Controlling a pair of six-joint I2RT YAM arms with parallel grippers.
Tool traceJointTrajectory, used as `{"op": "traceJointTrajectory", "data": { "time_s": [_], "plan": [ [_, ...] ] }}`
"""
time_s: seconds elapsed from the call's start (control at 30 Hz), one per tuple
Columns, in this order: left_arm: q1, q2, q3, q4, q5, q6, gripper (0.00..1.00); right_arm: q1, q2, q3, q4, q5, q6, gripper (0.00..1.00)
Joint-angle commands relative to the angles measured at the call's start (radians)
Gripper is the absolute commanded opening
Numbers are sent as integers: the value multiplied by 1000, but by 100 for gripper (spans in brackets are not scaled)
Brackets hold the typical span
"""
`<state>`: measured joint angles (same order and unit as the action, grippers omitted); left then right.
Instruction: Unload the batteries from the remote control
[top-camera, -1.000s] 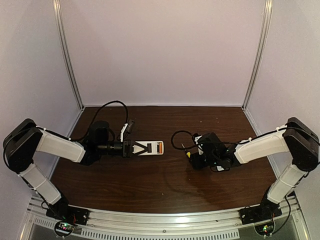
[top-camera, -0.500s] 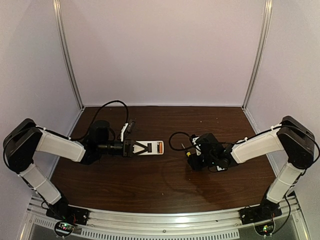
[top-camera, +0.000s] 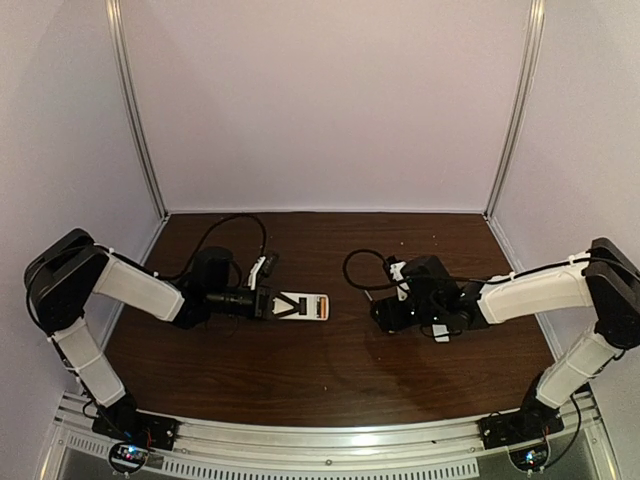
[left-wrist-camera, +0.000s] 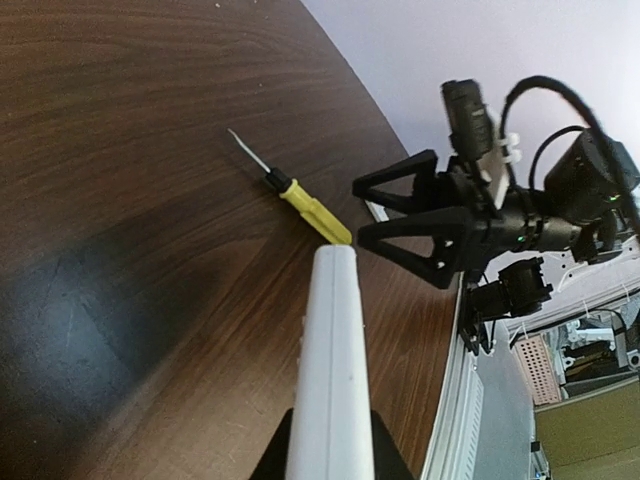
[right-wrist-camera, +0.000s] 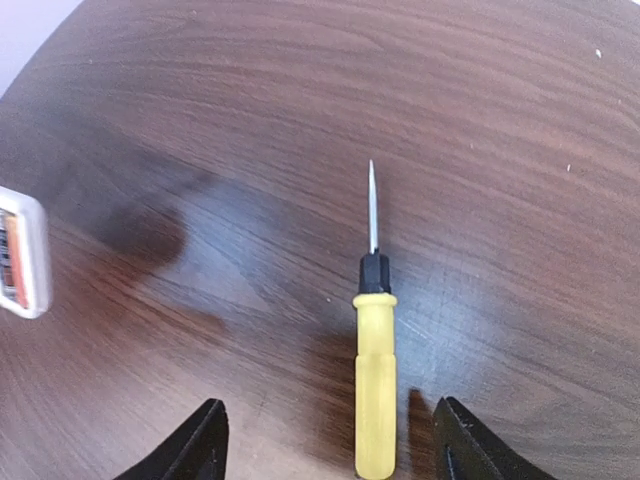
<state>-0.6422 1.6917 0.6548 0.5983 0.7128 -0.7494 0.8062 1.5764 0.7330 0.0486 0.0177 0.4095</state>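
Observation:
My left gripper (top-camera: 285, 305) is shut on the white remote control (top-camera: 303, 306) and holds it level, its free end pointing right. Orange batteries (top-camera: 318, 306) show in that open end. In the left wrist view the remote (left-wrist-camera: 330, 370) runs up from between my fingers (left-wrist-camera: 385, 465), seen edge-on. In the right wrist view the remote's end (right-wrist-camera: 22, 255) with an orange battery (right-wrist-camera: 10, 262) shows at the left edge. My right gripper (top-camera: 384, 316) is open, its jaws on either side of the yellow-handled screwdriver (right-wrist-camera: 375, 400) without touching it.
The screwdriver (left-wrist-camera: 300, 200) lies flat on the brown table (top-camera: 320, 370), its tip pointing away from me. The right gripper (left-wrist-camera: 420, 225) also shows beyond it in the left wrist view. Black cables loop behind both wrists.
My left gripper has carried the remote a little nearer and to the right. My right gripper has shifted slightly and now hides the screwdriver's yellow handle from the top view.

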Motion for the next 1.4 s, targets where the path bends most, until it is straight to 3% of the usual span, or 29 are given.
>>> {"op": "traceJointTrajectory", "data": {
  "time_s": [0.0,0.4,0.77,1.2,1.37],
  "plan": [
    [-7,37,9,62,-37,-56,0,-5,-106,-22,-41,-13,-4,73],
    [-78,135,48,8,-99,-105,2,4,-375,-168,-38,-50,33,78],
    [-123,159,52,-61,-205,-106,25,10,-581,-339,2,-71,78,80],
    [-114,171,113,-212,-328,-11,64,12,-547,-337,28,-87,88,80],
    [-103,166,130,-279,-389,33,73,14,-527,-330,23,-77,85,80]
  ]
}}
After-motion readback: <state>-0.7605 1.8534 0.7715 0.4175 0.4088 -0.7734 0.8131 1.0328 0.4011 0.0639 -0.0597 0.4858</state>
